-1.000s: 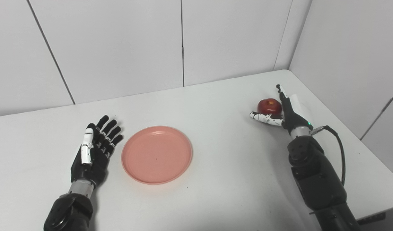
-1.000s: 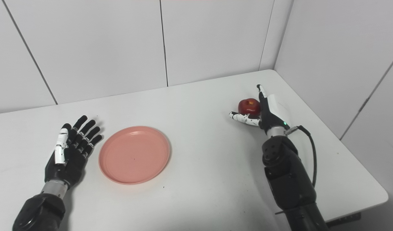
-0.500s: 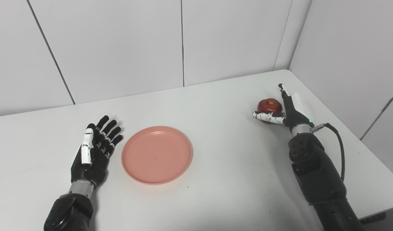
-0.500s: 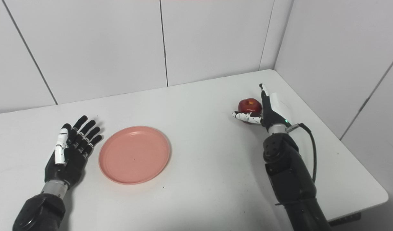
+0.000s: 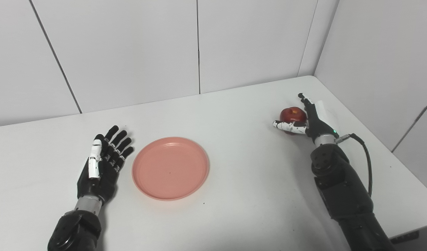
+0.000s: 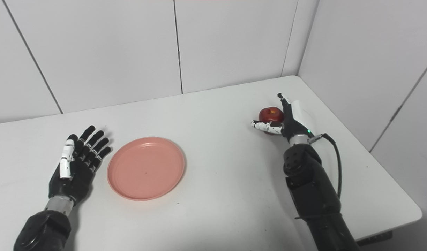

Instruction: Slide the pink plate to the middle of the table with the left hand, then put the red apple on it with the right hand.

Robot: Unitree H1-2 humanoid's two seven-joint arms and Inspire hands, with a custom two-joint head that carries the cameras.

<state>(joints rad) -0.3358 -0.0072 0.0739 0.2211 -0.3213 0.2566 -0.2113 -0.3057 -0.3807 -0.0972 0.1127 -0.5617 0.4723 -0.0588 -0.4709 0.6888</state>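
The pink plate [image 5: 170, 168] lies flat on the white table [image 5: 241, 181], left of the middle. Just to its left my left hand [image 5: 103, 164] rests palm up, open, fingers spread, a small gap away from the rim. The red apple [image 5: 293, 114] stands on the table at the far right. My right hand [image 5: 309, 120] cups it: the thumb lies across its near side and the fingers [image 5: 302, 99] bend over its right and far side. The apple still rests on the table, and the grasp is not closed around it.
White wall panels stand behind the table and along its right side. The table's right edge [image 6: 391, 181] runs close to my right forearm, with a black cable looping off the wrist. Bare tabletop separates the plate from the apple.
My right hand was already at the apple, and its pose has changed little. Apple, plate and left hand have not moved.
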